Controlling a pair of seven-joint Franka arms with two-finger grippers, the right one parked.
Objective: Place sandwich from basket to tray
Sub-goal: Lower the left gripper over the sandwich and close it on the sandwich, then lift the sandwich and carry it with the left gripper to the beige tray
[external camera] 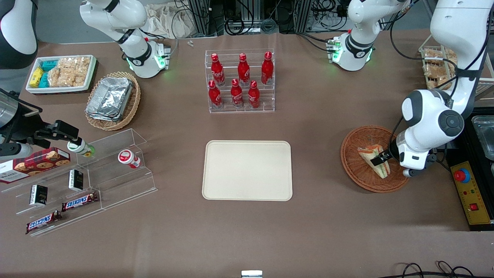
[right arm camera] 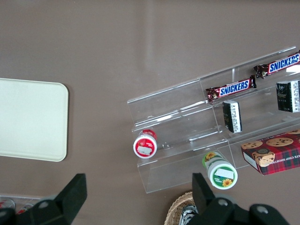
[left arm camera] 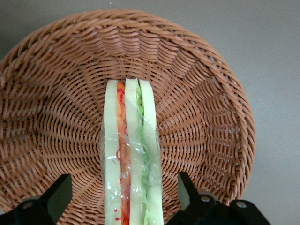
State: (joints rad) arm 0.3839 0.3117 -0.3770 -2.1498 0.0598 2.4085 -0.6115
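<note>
The sandwich (external camera: 371, 155), a wrapped wedge of pale bread with green and red-orange layers, stands on edge in the reddish-brown wicker basket (external camera: 354, 172) toward the working arm's end of the table. My gripper (external camera: 381, 157) is above the basket and open, one finger on each side of the sandwich. In the left wrist view the sandwich (left arm camera: 133, 154) rises between the two black fingers (left arm camera: 58, 192), with a gap of basket (left arm camera: 211, 93) weave showing on each side. The cream-beige tray (external camera: 247, 170) lies flat at the table's middle, with nothing on it.
A clear rack of red bottles (external camera: 241, 79) stands farther from the front camera than the tray. A yellow control box with a red button (external camera: 469, 191) sits beside the basket. Toward the parked arm's end are an acrylic shelf of snacks (external camera: 85, 181), a tan basket of foil trays (external camera: 112, 98) and a white snack tub (external camera: 61, 73).
</note>
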